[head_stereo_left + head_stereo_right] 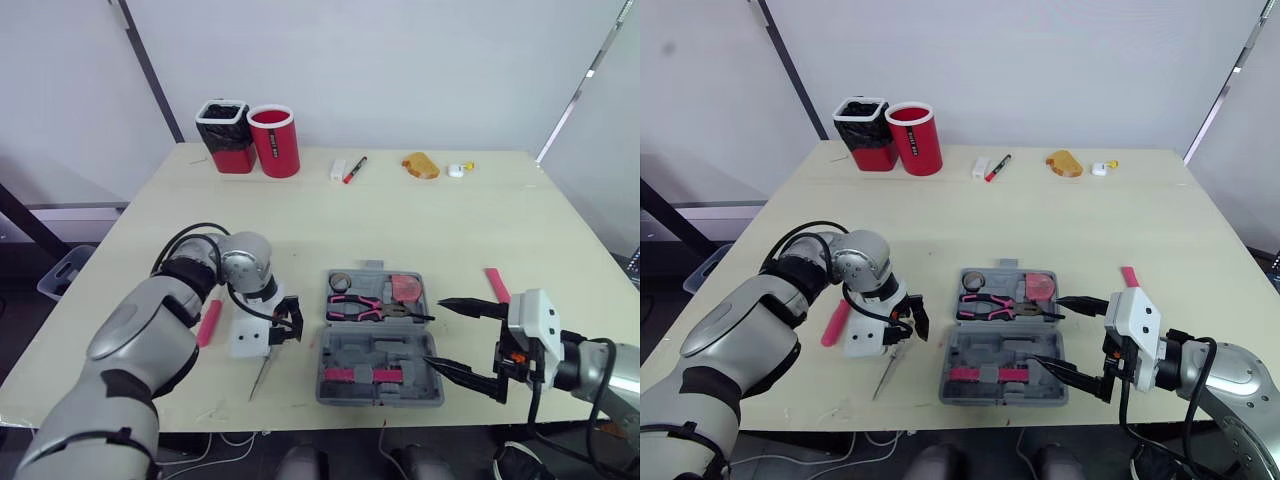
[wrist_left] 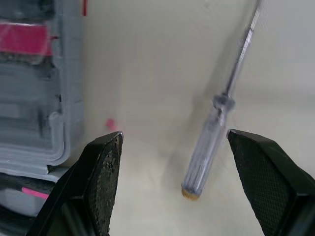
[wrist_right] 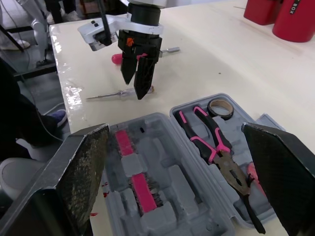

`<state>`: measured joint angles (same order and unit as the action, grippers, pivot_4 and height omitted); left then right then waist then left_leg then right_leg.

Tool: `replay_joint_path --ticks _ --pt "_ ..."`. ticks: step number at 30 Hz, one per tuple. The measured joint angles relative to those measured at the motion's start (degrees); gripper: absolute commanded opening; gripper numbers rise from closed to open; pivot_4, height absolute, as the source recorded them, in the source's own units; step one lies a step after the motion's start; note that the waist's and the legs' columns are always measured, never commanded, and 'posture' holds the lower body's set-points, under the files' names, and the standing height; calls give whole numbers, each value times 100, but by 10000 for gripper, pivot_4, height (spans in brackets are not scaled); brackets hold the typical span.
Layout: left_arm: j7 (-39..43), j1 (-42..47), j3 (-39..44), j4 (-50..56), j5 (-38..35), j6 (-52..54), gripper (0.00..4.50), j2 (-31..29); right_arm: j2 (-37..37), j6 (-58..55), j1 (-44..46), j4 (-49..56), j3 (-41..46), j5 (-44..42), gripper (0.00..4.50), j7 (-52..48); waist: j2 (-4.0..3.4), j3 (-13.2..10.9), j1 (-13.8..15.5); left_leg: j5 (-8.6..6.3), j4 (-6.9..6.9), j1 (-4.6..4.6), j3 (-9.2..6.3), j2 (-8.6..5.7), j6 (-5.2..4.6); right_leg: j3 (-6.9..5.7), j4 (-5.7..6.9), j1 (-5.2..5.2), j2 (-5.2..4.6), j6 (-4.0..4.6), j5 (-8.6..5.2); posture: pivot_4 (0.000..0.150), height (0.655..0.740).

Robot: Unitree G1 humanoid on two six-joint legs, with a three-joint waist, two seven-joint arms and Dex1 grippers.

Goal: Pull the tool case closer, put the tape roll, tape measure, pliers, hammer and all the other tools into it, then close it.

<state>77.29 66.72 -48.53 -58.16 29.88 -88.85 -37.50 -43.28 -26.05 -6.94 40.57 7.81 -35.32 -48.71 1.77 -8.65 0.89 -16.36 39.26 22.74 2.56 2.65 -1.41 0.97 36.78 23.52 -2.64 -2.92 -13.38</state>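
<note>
Case (image 1: 385,350) lies open near the front edge of the table (image 1: 450,220), with both grippers spread open beside it.
The case's far half holds the tape roll (image 1: 340,282) in its left corner, the pink-handled pliers (image 1: 375,308) lying across it, and a red item (image 1: 405,288) in its right corner that I cannot identify for certain. The near half holds a pink bar (image 1: 362,375). The left gripper (image 1: 285,328) hovers just left of the case, jaws apart and gripping nothing. A clear-handled screwdriver (image 2: 211,142) lies on the table below it, its handle between the two fingers in the wrist view. A pink handle (image 1: 209,322) lies further left. The right gripper (image 1: 435,333) sits at the case's right edge, jaws wide apart and empty. A pink strip (image 1: 497,284) lies on the table beyond it.
</note>
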Motion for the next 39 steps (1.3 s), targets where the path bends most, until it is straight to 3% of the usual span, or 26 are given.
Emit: replay_joint_path --ticks 4,12,14,16,17,18,21,24,32,35,36,39 --pt "-671 134 -111 16 820 -293 36117 66 -38 -1 64 0 1 -1 45000 32 0 0 -2 0 0 0 -1 0 0 0 1 0 0 -3 2 1500 7400" --pt "-1646 125 -346 265 1685 -317 36117 51 -153 -9 128 -73 4 -55 45000 -47 1 0 -1 0 2 0 -1 0 0 1 2 -1 0 -7 4 1500 7400" --pt "-1842 56 -371 360 1865 -315 31047 1 -176 -9 145 -99 8 -59 45000 -81 0 1 -4 0 1 -2 0 0 0 2 2 -1 0 -7 4 1500 7400" --pt "-2008 -86 -381 368 2060 -283 22914 -57 -211 -9 141 -104 22 -60 45000 -91 0 1 -18 0 1 -4 0 1 0 2 4 -1 1 -7 5 1500 7400" --pt "-2097 -133 -375 409 2157 -260 21355 -98 -218 -9 133 -104 23 -60 45000 -93 0 1 -17 0 1 -4 0 1 0 2 6 -1 1 -7 5 1500 7400" --pt "-2135 -136 -374 420 2191 -242 14746 -115 -219 -9 131 -104 23 -60 45000 -93 0 2 -10 0 1 -7 0 1 0 2 7 -2 1 -7 5 1500 7400" --pt "-2414 -230 -342 528 2450 -36 1100 -266 -221 -9 105 -104 23 -62 45000 -94 -21 17 -4 0 2 -15 7 -1 0 8 7 -7 -1 -9 5 1500 7400" --pt "-2592 -258 -328 559 2520 31 448 -323 -221 -9 107 -104 22 -61 45000 -94 -30 26 -2 1 2 -20 8 -2 -1 10 10 -9 -1 -11 6 1500 7400" --pt "-2200 -284 -375 385 1600 278 448 -726 -221 -5 137 -129 19 -57 45000 -131 -24 22 -15 1 4 -16 7 0 0 11 20 -4 1 -10 6 1500 7400" --pt "-1607 -235 -366 368 787 696 448 -1064 -222 0 139 -147 20 -48 45000 -146 -24 23 -8 1 5 -14 9 0 0 10 17 -4 1 -10 6 1500 7400" --pt "-927 -437 -302 652 -38 1373 448 -1372 -222 3 159 -154 21 -46 45000 -148 -23 22 -14 1 6 -12 8 1 0 9 18 -3 0 -10 6 1500 7400" --pt "-429 -762 -122 1205 -759 2099 448 -1650 -220 4 154 -185 20 -43 45000 -150 -24 22 -21 1 6 -14 9 2 0 12 21 -3 0 -10 6 1500 7400"
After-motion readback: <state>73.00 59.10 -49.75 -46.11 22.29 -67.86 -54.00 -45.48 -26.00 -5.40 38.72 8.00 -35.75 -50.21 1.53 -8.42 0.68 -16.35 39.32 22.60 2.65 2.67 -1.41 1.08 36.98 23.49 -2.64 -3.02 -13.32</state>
